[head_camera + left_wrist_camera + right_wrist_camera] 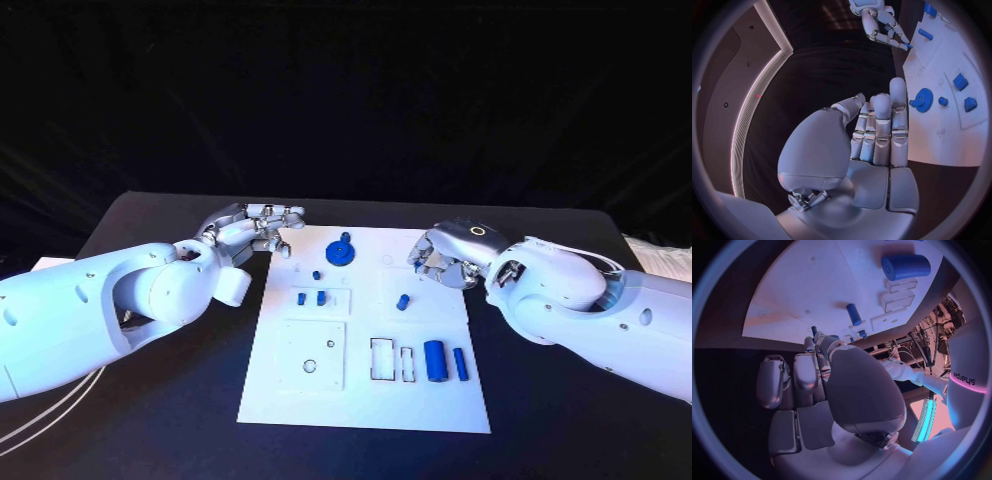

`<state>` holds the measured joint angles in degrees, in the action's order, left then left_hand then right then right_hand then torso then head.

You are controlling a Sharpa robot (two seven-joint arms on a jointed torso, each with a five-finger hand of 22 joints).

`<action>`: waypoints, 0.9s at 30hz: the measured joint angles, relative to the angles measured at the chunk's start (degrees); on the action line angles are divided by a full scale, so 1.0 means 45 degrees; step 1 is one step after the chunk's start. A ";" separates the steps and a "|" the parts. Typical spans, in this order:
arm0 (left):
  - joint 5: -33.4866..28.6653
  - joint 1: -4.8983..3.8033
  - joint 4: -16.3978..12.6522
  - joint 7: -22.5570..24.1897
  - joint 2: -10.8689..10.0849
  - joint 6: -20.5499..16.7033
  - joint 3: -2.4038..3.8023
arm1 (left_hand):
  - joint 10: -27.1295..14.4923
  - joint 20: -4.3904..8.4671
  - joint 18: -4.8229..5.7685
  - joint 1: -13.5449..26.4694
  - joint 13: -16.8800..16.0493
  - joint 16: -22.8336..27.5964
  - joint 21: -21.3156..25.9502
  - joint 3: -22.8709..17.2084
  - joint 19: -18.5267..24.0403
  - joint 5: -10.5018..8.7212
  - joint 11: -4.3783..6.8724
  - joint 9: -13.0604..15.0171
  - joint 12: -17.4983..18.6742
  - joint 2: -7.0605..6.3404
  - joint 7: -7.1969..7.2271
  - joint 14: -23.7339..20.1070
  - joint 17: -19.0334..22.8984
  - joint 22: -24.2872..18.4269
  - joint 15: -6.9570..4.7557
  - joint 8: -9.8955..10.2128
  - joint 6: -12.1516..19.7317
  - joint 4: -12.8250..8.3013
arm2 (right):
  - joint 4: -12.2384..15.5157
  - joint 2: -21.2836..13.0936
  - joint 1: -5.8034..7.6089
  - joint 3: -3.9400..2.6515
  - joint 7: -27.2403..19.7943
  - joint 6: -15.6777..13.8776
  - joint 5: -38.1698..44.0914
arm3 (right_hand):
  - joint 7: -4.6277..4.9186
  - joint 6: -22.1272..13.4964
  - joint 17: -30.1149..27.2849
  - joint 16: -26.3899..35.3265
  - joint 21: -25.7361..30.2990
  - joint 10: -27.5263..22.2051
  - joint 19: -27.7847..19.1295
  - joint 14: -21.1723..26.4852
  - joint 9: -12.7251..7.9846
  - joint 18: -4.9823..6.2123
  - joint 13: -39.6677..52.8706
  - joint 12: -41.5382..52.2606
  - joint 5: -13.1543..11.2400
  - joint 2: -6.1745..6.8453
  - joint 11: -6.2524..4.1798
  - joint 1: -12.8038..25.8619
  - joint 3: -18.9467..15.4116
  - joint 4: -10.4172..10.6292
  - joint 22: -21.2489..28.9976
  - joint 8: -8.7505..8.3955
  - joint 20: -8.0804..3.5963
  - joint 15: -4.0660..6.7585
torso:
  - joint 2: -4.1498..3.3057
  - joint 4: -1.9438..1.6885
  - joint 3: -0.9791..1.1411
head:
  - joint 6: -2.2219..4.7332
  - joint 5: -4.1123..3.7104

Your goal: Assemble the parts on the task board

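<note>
Head view shows the white task board [364, 400] lying in the middle of the black table [159, 420], with the left hand parked at its far left corner and the right hand moving over its far right. The left hand [257, 230] hovers just off the board's far left edge, fingers loosely curled and together, holding nothing; the left wrist view confirms an empty palm, fingers straight and side by side. The right hand [450, 255] moves over the far right edge, fingers curled downward; it pinches a small blue part, which shows at the fingertips in the right wrist view.

A blue gear [340, 250] stands at the far middle of the board, between the 2 hands and within reach of either. 2 small blue blocks [310, 298] sit in a recessed plate left of centre, and a short blue peg [404, 301] lies loose right of centre, just near of the right hand. A thick blue cylinder [434, 360] and a thin blue rod [460, 362] lie side by side at the near right, beside open rectangular slots, probably their seats.

Judging by the layout, most parts remain unassembled; the small part in the right hand looks like the next to be placed.
</note>
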<state>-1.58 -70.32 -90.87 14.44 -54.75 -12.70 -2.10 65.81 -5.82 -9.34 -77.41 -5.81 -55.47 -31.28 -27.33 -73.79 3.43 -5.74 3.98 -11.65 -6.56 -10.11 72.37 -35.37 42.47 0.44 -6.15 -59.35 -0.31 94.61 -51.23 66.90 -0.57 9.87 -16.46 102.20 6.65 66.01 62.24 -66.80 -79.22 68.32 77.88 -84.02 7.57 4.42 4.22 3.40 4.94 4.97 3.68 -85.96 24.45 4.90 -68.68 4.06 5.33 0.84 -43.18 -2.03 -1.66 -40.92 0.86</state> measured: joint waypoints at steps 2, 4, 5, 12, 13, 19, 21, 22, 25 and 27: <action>0.0000 0.0000 0.0003 0.0001 -0.0001 0.0000 0.0000 | 0.0000 0.0000 0.0000 0.0000 0.0000 0.0000 0.0000 0.0000 0.0000 0.0000 0.0000 0.0000 0.0000 0.0000 0.0000 0.0000 0.0000 0.0000 0.0000 0.0000 0.0000 0.0000 | 0.0198 0.0032 0.0001 -0.0004 -0.0029 -0.0051 -0.0071 | 0.0000 0.0000 0.0000 0.0000 0.0000 -0.0006 0.0000 0.0000 0.0001 0.0000 -0.0008 0.0000 0.0000 0.0000 0.0006 0.0000 0.0003 0.0002 0.0000 0.0000 0.0000 0.0000 | -0.0005 -0.0009 0.0001 | 0.0000 0.0040; 0.0000 0.0000 0.0004 0.0002 -0.0002 0.0000 0.0000 | 0.0000 0.0000 0.0001 0.0000 0.0000 0.0000 0.0000 0.0000 0.0000 0.0000 0.0000 0.0000 0.0000 0.0000 0.0000 0.0000 0.0000 0.0000 0.0000 0.0000 0.0000 0.0000 | 0.0352 0.0116 0.0000 -0.0006 -0.0049 -0.0089 -0.0114 | 0.0000 0.0000 -0.0001 0.0000 0.0000 -0.0006 0.0000 0.0000 0.0001 -0.0001 -0.0021 0.0000 -0.0001 0.0000 0.0007 0.0000 0.0036 0.0033 -0.0001 0.0000 0.0000 0.0000 | -0.0010 -0.0010 0.0004 | -0.0017 0.0087; 0.0000 0.0000 0.0005 0.0003 -0.0002 0.0000 0.0000 | -0.0007 0.0000 0.0000 0.0000 0.0000 0.0000 0.0000 0.0023 0.0000 0.0000 0.0007 0.0000 0.0000 0.0000 0.0000 0.0000 0.0000 -0.0008 0.0001 0.0000 0.0000 0.0023 | 0.0456 0.0192 -0.0002 -0.0008 -0.0063 -0.0114 -0.0137 | 0.0000 0.0000 0.0000 0.0000 0.0000 -0.0007 0.0000 0.0000 0.0001 -0.0001 -0.0031 0.0000 -0.0021 0.0001 0.0007 0.0000 0.0054 0.0016 -0.0008 -0.0001 0.0000 0.0000 | -0.0012 -0.0010 0.0005 | -0.0023 0.0110; 0.0000 0.0001 0.0002 0.0012 0.0009 0.0003 0.0000 | -0.0045 0.0000 0.0000 0.0000 0.0001 0.0000 0.0000 0.0034 0.0000 0.0000 0.0047 0.0001 0.0000 0.0000 0.0001 0.0000 -0.0001 -0.0015 0.0001 0.0000 -0.0001 0.0035 | 0.0925 0.0849 -0.0089 -0.0010 -0.0167 -0.0212 -0.0203 | 0.0000 0.0000 -0.0002 0.0000 0.0000 -0.0009 0.0000 0.0000 0.0001 -0.0001 -0.0031 0.0019 -0.0047 0.0001 0.0010 0.0001 0.0126 -0.0052 -0.0008 -0.0001 0.0000 0.0000 | -0.0017 -0.0027 -0.0002 | -0.0100 0.0314; 0.0000 0.0001 0.0001 0.0014 0.0009 0.0003 0.0000 | -0.0045 0.0000 0.0000 0.0000 0.0001 0.0000 0.0000 0.0034 0.0000 0.0000 0.0047 0.0001 0.0000 0.0000 0.0001 0.0000 -0.0001 -0.0015 0.0002 0.0000 0.0000 0.0035 | 0.0957 0.0938 -0.0114 -0.0010 -0.0186 -0.0220 -0.0207 | 0.0000 -0.0001 -0.0002 -0.0028 0.0000 -0.0029 -0.0001 0.0000 0.0000 -0.0001 -0.0031 0.0022 -0.0037 0.0002 0.0030 0.0001 0.0126 -0.0052 -0.0007 -0.0001 0.0000 -0.0001 | -0.0017 -0.0027 -0.0004 | -0.0116 0.0338; 0.0000 0.0002 -0.0006 0.0027 0.0035 0.0004 -0.0001 | -0.0044 0.0000 0.0001 0.0000 0.0002 0.0000 0.0000 0.0034 0.0000 0.0000 0.0047 0.0001 0.0000 0.0000 0.0001 -0.0001 -0.0001 -0.0014 0.0002 0.0000 -0.0001 0.0034 | 0.0980 0.1720 -0.0499 0.0009 -0.0323 -0.0243 -0.0249 | 0.0000 -0.0001 -0.0003 -0.0049 0.0000 -0.0031 -0.0001 0.0000 -0.0001 -0.0001 -0.0060 0.0023 0.0014 0.0002 0.0031 0.0001 0.0162 -0.0088 -0.0006 -0.0002 0.0000 -0.0001 | -0.0015 -0.0021 -0.0020 | -0.0190 0.0538; 0.0000 0.0002 -0.0012 0.0029 0.0039 0.0005 -0.0001 | -0.0044 0.0000 0.0000 0.0000 0.0002 0.0000 0.0000 0.0034 0.0000 0.0000 0.0047 0.0001 0.0000 0.0000 0.0001 -0.0001 -0.0002 -0.0014 0.0002 0.0000 -0.0001 0.0035 | 0.0972 0.1904 -0.0648 0.0020 -0.0375 -0.0243 -0.0260 | 0.0005 -0.0007 -0.0003 -0.0049 0.0000 -0.0031 -0.0001 0.0000 0.0011 0.0000 -0.0066 0.0022 0.0014 0.0002 0.0032 0.0002 0.0197 -0.0122 -0.0006 -0.0002 0.0001 -0.0001 | -0.0013 -0.0027 -0.0027 | -0.0212 0.0616; 0.0000 0.0003 -0.0015 0.0030 0.0039 0.0006 -0.0001 | -0.0044 0.0000 0.0000 0.0000 0.0002 0.0000 0.0000 0.0034 0.0000 0.0000 0.0048 -0.0002 0.0000 0.0000 0.0001 -0.0001 -0.0002 -0.0014 0.0002 0.0000 -0.0001 0.0034 | 0.0955 0.1981 -0.0722 0.0023 -0.0400 -0.0243 -0.0260 | 0.0041 -0.0043 -0.0003 -0.0049 0.0000 -0.0034 -0.0001 0.0000 0.0012 0.0000 -0.0068 0.0022 0.0014 0.0002 0.0034 0.0002 0.0212 -0.0138 -0.0006 -0.0002 0.0000 -0.0001 | -0.0012 -0.0027 -0.0027 | -0.0228 0.0648; 0.0000 0.0002 -0.0033 0.0031 0.0039 0.0009 -0.0001 | -0.0044 0.0000 0.0000 -0.0001 0.0002 0.0000 0.0000 0.0034 0.0000 0.0000 0.0048 -0.0010 -0.0025 0.0000 0.0001 -0.0001 0.0003 -0.0014 0.0002 0.0000 -0.0001 0.0034 | 0.0852 0.2230 -0.0978 0.0031 -0.0468 -0.0242 -0.0255 | 0.0042 -0.0045 -0.0003 -0.0049 0.0000 -0.0052 -0.0001 0.0000 0.0012 0.0000 -0.0068 0.0022 0.0014 0.0002 0.0052 0.0002 0.0213 -0.0139 -0.0005 -0.0002 0.0001 -0.0001 | -0.0007 -0.0021 -0.0027 | -0.0270 0.0789; 0.0000 0.0002 -0.0038 0.0033 0.0035 0.0010 -0.0001 | -0.0044 0.0000 0.0001 -0.0001 -0.0008 0.0000 0.0000 0.0033 0.0000 0.0000 0.0048 -0.0010 -0.0055 0.0000 0.0001 -0.0001 0.0012 -0.0014 0.0002 0.0000 -0.0001 0.0035 | 0.0788 0.2395 -0.1132 0.0059 -0.0513 -0.0238 -0.0239 | 0.0042 -0.0045 -0.0003 -0.0049 0.0000 -0.0052 -0.0001 0.0000 0.0012 -0.0001 -0.0068 0.0021 0.0014 0.0002 0.0053 0.0002 0.0213 -0.0139 -0.0005 -0.0002 0.0000 -0.0001 | -0.0007 -0.0017 -0.0027 | -0.0302 0.0887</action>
<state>-1.58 -70.31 -91.04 14.58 -54.59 -12.65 -2.10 65.61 -5.81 -9.33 -77.42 -5.84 -55.47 -31.28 -27.18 -73.79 3.43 -5.52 3.93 -11.90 -6.56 -10.11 72.36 -35.31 42.40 0.45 -6.15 -59.35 -0.16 98.16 -40.45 61.81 -0.30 7.56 -17.53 101.12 6.84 65.81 62.22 -67.02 -79.22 68.08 77.87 -84.02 7.63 4.42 3.92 3.50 5.00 4.98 3.92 -85.95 25.41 4.27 -68.70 4.05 5.33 0.83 -43.21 -2.10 -1.78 -42.28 4.86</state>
